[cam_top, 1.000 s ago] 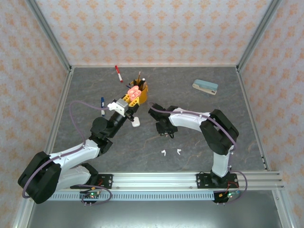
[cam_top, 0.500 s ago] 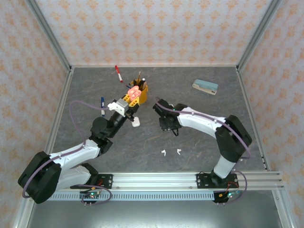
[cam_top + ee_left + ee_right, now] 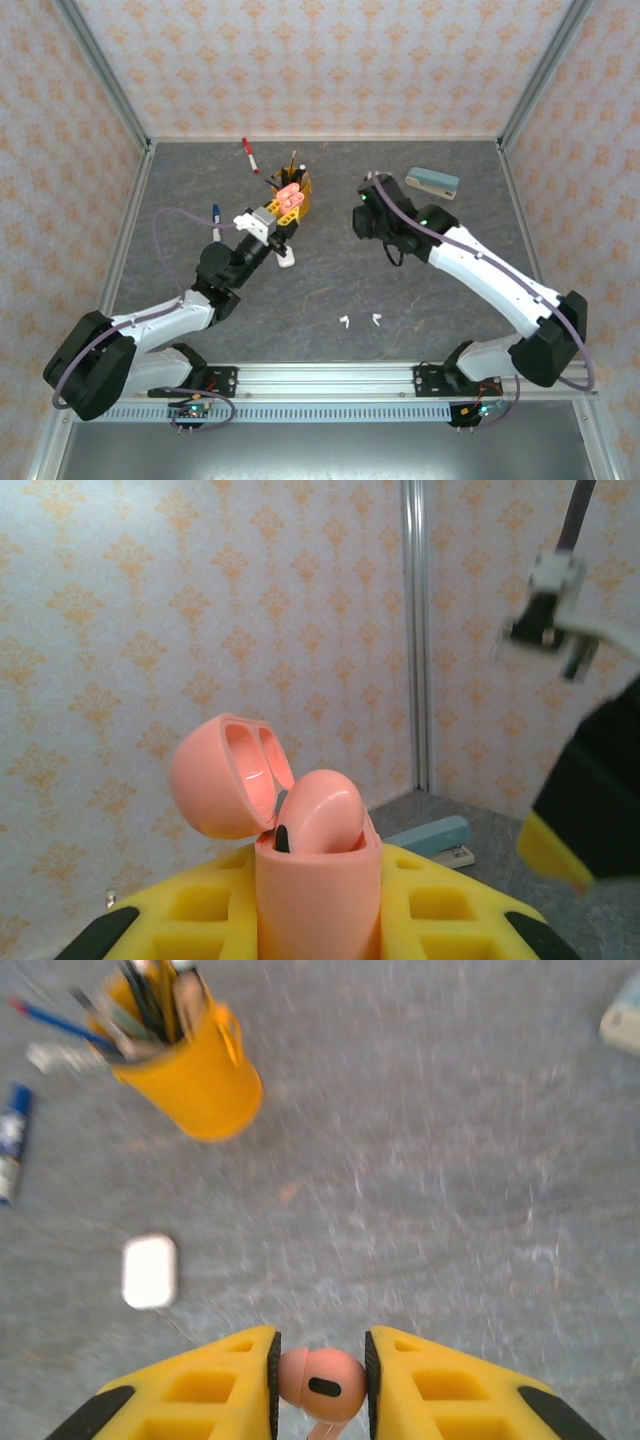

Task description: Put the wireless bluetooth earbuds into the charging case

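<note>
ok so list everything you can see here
salmon-pink pebble-shaped plastic charging case: one, lid open, in left hand
salmon-pink stemmed plastic earbuds: two, one in right hand, one in open case
white stemmed plastic earbuds: two, on grey table, near arm bases
white rounded plastic case: one, on table
yellow pen cup: one, holds pens
red marker: one, behind cup
blue marker: one, left of cup
pale teal stapler: one, back right
left hand: shut on case
right hand: shut on earbud
</note>
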Robot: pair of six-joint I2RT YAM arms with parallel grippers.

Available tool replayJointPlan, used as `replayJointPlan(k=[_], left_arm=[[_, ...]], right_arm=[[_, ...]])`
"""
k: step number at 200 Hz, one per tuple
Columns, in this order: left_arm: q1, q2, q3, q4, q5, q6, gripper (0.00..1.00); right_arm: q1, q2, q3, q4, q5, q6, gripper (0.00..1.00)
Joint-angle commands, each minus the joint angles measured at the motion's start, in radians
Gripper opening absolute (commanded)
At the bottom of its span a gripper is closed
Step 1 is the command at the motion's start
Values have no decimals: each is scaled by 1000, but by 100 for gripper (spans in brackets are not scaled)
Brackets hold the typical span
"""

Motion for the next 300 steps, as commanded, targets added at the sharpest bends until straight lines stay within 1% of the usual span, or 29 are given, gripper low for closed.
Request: replayJointPlan(k=[1, 41, 72, 120, 149, 215, 300], left_arm=[[12, 15, 45, 32, 44, -16, 0], [11, 59, 77, 36, 99, -23, 0], [10, 107, 116, 47, 143, -33, 0], [9, 182, 174, 89, 172, -66, 0], [9, 213, 205, 105, 193, -85, 0], [7, 237, 234, 137, 207, -129, 0], [-4, 252, 248, 139, 204, -134, 0]], right_arm=[[-7, -48, 86, 23, 47, -61, 28], [-9, -51, 200, 66, 12, -112, 28], [-9, -38, 239, 121, -45, -138, 28], [-9, -28, 221, 227, -146, -175, 28], [-9, -11, 213, 254, -189, -198, 28], [-9, 28, 184, 304, -216, -207, 28], [-9, 66, 181, 324, -245, -195, 28]])
